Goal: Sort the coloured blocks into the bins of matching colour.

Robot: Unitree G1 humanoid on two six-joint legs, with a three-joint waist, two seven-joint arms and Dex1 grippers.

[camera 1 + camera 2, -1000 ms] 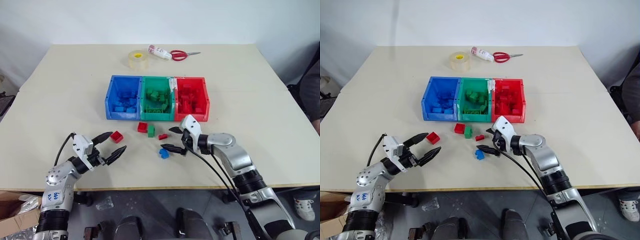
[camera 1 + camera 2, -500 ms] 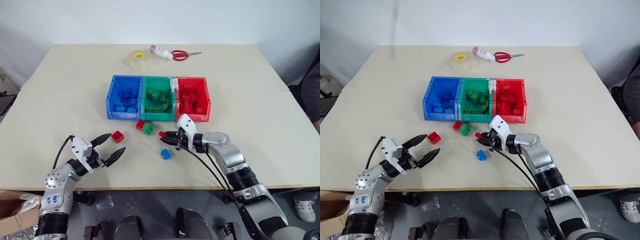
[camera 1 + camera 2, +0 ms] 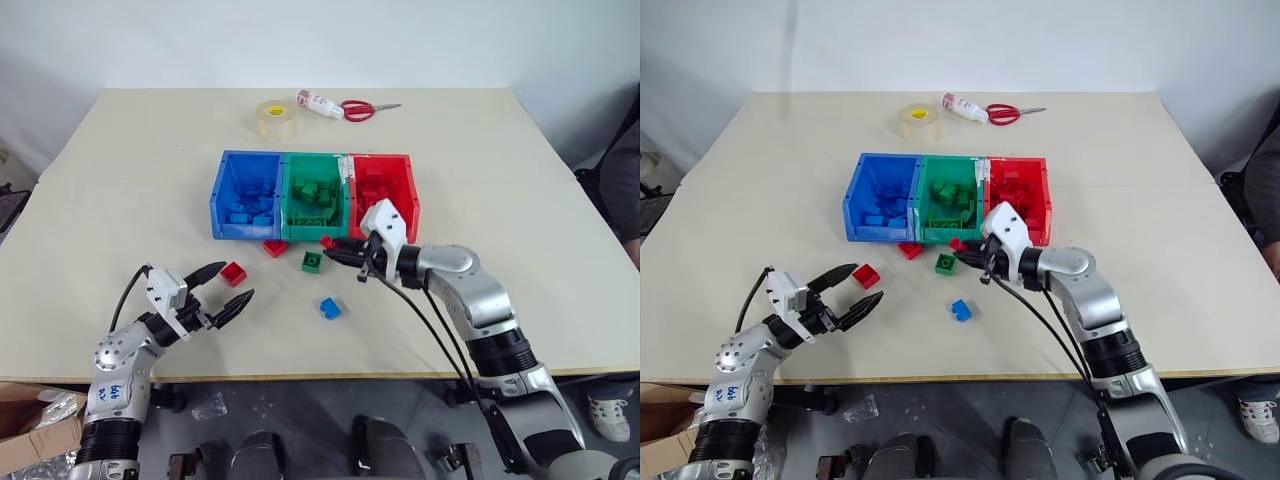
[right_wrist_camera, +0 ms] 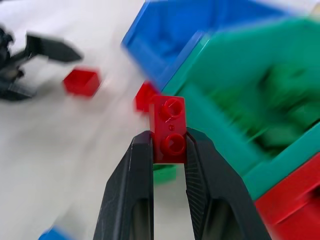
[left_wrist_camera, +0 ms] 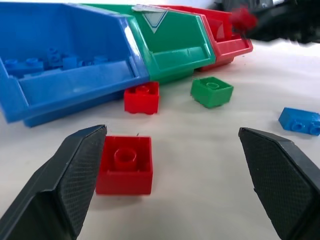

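Note:
Three joined bins stand mid-table: blue [image 3: 243, 229], green [image 3: 313, 232], red [image 3: 411, 215], each with blocks inside. My right gripper [image 3: 333, 248] hovers just in front of the green and red bins, shut on a small red block [image 4: 169, 129]. On the table lie a red block [image 3: 233, 272], another red block [image 3: 273, 247] against the blue bin, a green block [image 3: 311, 262] and a blue block [image 3: 328, 308]. My left gripper [image 3: 225, 285] is open, low over the table, with the nearer red block [image 5: 125, 164] just ahead of its fingers.
At the table's far edge lie a tape roll [image 3: 277, 118], red-handled scissors [image 3: 362, 108] and a small white bottle [image 3: 318, 103]. Bare tabletop stretches to either side of the bins.
My right gripper closed on the small red block and lifted it off the table toward the bins. The green block and the red block beside it shifted a little. My left arm stayed still.

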